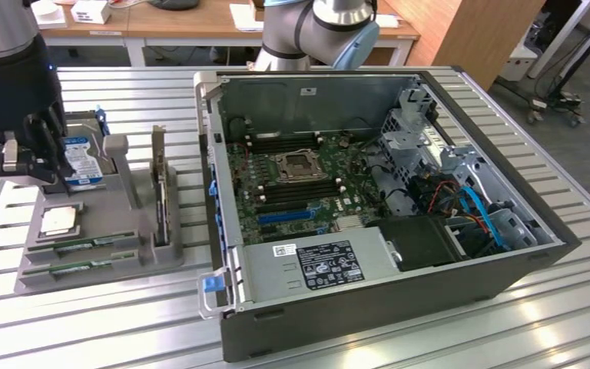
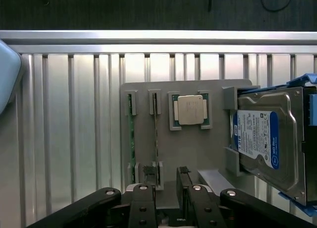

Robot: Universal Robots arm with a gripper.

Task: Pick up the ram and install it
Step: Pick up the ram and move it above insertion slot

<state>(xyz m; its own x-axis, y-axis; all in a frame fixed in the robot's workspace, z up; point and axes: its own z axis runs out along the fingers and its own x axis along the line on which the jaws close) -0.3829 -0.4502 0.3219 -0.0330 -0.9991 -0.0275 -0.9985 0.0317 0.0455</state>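
Observation:
Two ram sticks stand on edge in slots of the grey holder (image 2: 198,148): one ram (image 2: 131,134) at the outer slot and a second ram (image 2: 156,124) beside it. In the exterior view they lie at the holder's near end, ram (image 1: 82,246) and ram (image 1: 74,267). My gripper (image 2: 169,200) hovers above the holder, open, nothing between its fingers (image 2: 143,203). In the exterior view the gripper (image 1: 24,173) hangs over the holder's far end by the hard drive, apart from the rams.
On the holder (image 1: 101,231) also sit a CPU (image 2: 190,110), a silver hard drive with blue label (image 2: 262,139) and an upright expansion card (image 1: 159,184). The open computer case (image 1: 500,277) lies to the exterior view's right, motherboard (image 1: 295,177) exposed, with black memory slots (image 1: 274,142) beside the socket.

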